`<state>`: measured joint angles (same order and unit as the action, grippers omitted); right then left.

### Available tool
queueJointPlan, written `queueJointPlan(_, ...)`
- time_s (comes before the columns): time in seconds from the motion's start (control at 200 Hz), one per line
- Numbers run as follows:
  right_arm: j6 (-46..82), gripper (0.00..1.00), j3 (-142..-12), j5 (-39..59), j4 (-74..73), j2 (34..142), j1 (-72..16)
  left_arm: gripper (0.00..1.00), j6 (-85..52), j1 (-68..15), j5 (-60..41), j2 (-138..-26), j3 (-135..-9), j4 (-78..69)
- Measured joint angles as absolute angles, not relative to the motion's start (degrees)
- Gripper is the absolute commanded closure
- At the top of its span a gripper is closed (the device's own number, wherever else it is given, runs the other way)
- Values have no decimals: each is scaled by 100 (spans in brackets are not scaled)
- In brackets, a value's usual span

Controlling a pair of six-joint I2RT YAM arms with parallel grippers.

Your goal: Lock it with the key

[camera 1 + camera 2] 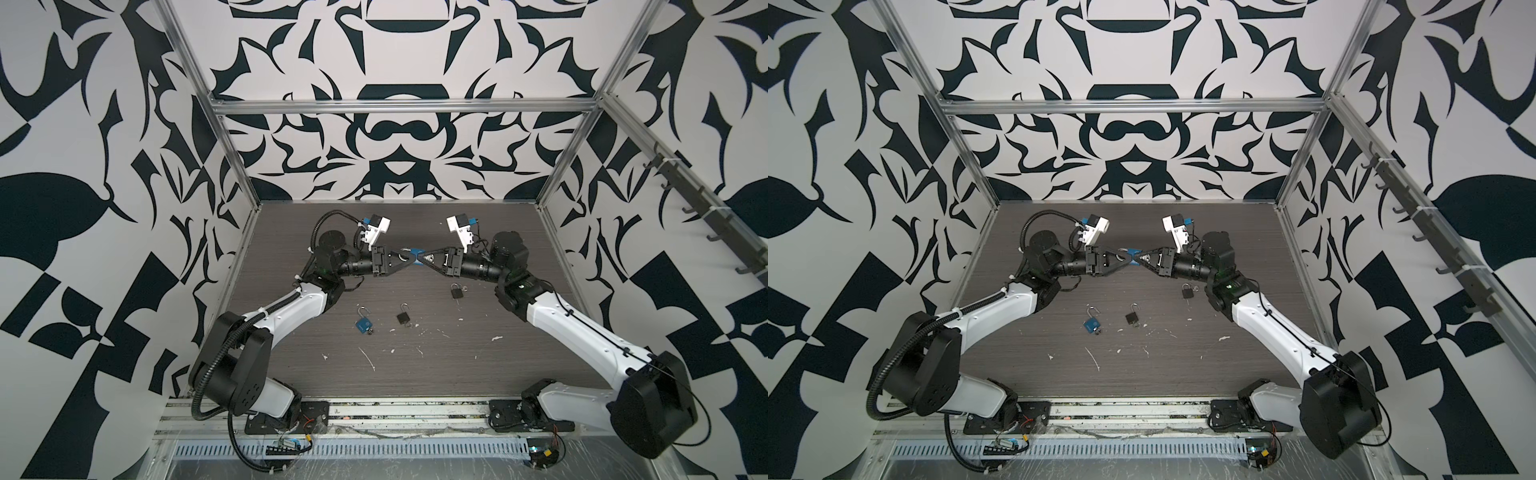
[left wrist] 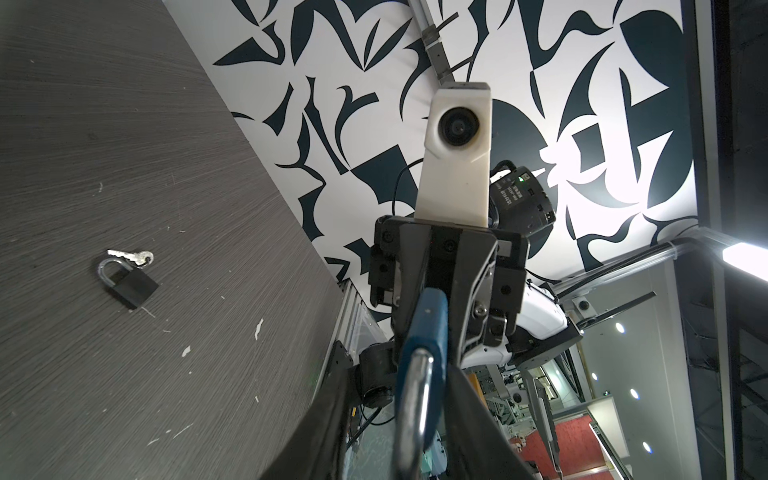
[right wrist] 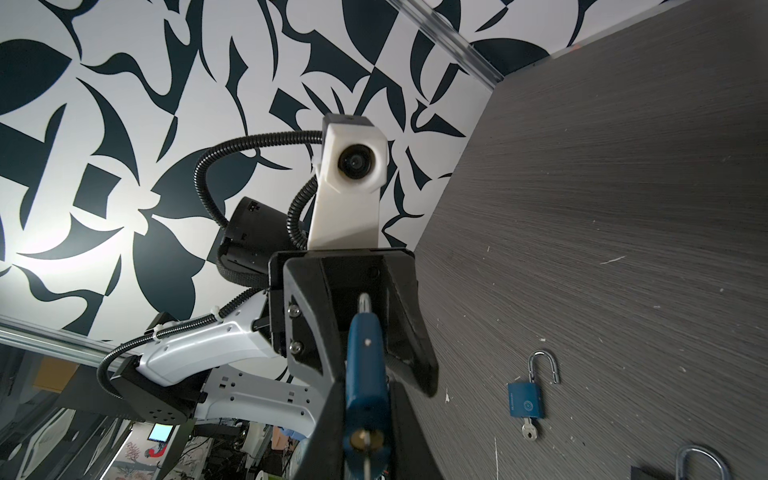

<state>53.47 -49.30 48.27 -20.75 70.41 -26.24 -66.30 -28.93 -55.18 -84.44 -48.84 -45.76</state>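
Right hand (image 1: 418,259) clamps the blue lock (image 3: 365,374); left hand (image 1: 414,258) straddles the shackle (image 2: 411,399), grip unclear. I'd press it straight in, squarely.

**Your arms: white shells, black joints**

You run two matching arms, each with glossy white link shells between matt black joint housings. Your left arm (image 1: 291,307) wears a ribbed black cable conduit (image 3: 257,137), held by white zip ties. Your right arm (image 1: 552,316) shows only a thin black cable along its white shell. Small dark screws dot the covers. Your left gripper (image 1: 409,259) and right gripper (image 1: 423,261) have black triangular fingers with cut-out middles and silver screw heads. The left wrist camera (image 1: 376,226) and right wrist camera (image 1: 457,226) sit in white housings with round black lenses and blue plugs. Each arm ends in a flat black base plate (image 1: 286,415).
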Motion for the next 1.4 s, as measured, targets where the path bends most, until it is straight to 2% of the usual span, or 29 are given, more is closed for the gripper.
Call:
queueJointPlan(0.135, 5345, 100, -4930, 4842, -2053, 7043, -2628, 61, -6674, -2917, -5516, -8462, -4884, -4659)
queueJointPlan(0.335, 5345, 100, -4930, 4860, -2032, 7043, -2635, 68, -6735, -2917, -5516, -8462, -4884, -4724)
queueJointPlan(0.52, 5354, 100, -4930, 4858, -1955, 7054, -2635, 79, -6790, -2934, -5542, -8506, -4910, -4829)
queueJointPlan(0.715, 5365, 100, -4934, 4856, -1962, 7072, -2593, 100, -6869, -2958, -5579, -8635, -5050, -4877)
queueJointPlan(0.83, 5363, 100, -4934, 4803, -1916, 7072, -2576, 100, -6925, -2965, -5566, -8713, -5065, -4945)
queueJointPlan(0.88, 5356, 91, -4936, 4751, -1885, 7070, -2574, 100, -6987, -2965, -5551, -8757, -5063, -5039)
queueJointPlan(1.095, 5135, 65, -4965, 4458, -1372, 6954, -2602, 100, -7118, -2954, -5463, -8796, -4934, -5249)
queueJointPlan(1.225, 5015, 59, -4965, 4294, -991, 6792, -2578, 100, -7111, -2917, -5426, -8759, -4932, -5225)
queueJointPlan(1.4, 4945, 57, -4965, 4152, -790, 6589, -2519, 100, -7098, -2899, -5413, -8661, -4932, -5196)
